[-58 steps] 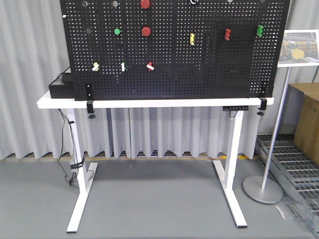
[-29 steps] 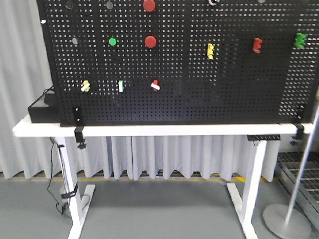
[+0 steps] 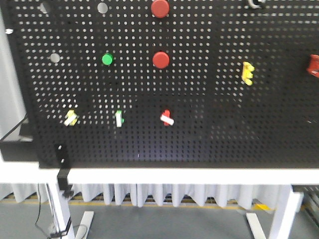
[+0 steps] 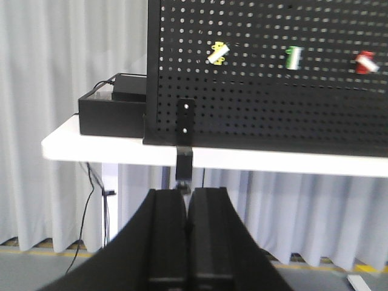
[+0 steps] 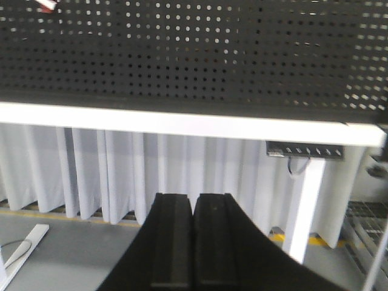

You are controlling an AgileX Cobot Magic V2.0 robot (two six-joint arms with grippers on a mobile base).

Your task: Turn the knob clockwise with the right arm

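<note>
Black pegboard (image 3: 209, 144) on white table (image 3: 189, 175), red knob (image 3: 160, 59), green button (image 3: 107, 59)

From my console, a white table (image 3: 199, 175) spans the front view, and its white leg (image 5: 303, 206) stands on a grey floor (image 3: 164, 224). Behind it a pale pleated curtain (image 4: 48, 60) hangs to the ground and closes off the back of the room (I can't make out any wall behind it). A yellow line (image 5: 54, 216) runs along the floor at the curtain's foot. A black box (image 4: 112, 112) sits on the table's left end, and a dark cable (image 4: 85, 221) hangs below that end. The light is even and soft.
</note>
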